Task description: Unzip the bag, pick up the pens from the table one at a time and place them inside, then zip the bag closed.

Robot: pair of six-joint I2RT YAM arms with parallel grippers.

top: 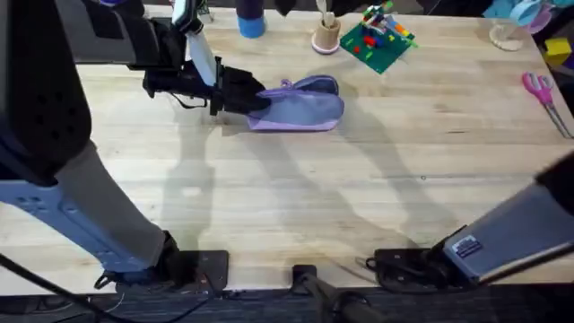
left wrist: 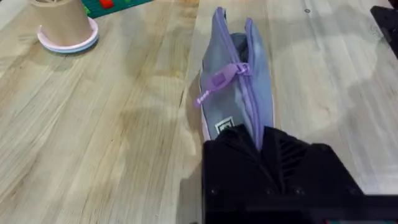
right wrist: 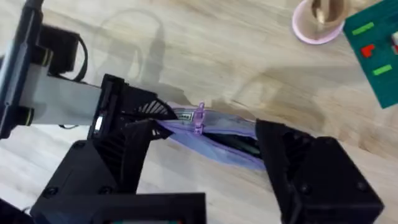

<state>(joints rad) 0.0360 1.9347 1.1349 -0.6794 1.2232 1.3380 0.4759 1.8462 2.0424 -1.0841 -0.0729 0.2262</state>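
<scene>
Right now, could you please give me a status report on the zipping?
Left end effector clamped on lavender fabric pencil pouch end. Right end effector open over pouch. Zipper pull midway, far half open. Nothing in the way.

Light plank-grain wooden table had the lavender pouch, pink-handled scissors, a green brick baseplate and a cup on a saucer sitting on it.
</scene>
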